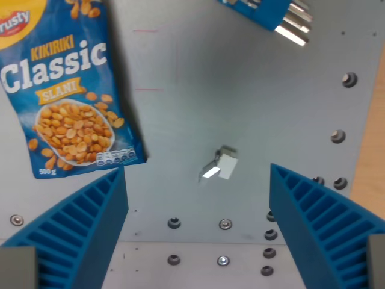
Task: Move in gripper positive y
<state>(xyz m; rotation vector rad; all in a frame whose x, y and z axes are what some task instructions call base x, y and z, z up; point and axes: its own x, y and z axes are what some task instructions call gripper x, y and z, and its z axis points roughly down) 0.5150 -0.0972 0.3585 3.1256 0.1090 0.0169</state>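
Observation:
My gripper (197,180) is open, with its two blue ribbed fingers (90,223) at the bottom left and bottom right of the wrist view and nothing between them. A small grey-white block (220,164) lies on the grey metal table (240,90) between and just beyond the fingertips. A blue bag of Kikiriki Classic peanuts (63,90) lies flat at the wrist view's left, its lower edge close to the left fingertip.
A blue object with shiny metal prongs (283,18) lies at the top right. Several bolt heads (224,224) dot the table near the bottom and right. The table's right edge (370,150) borders a wooden surface.

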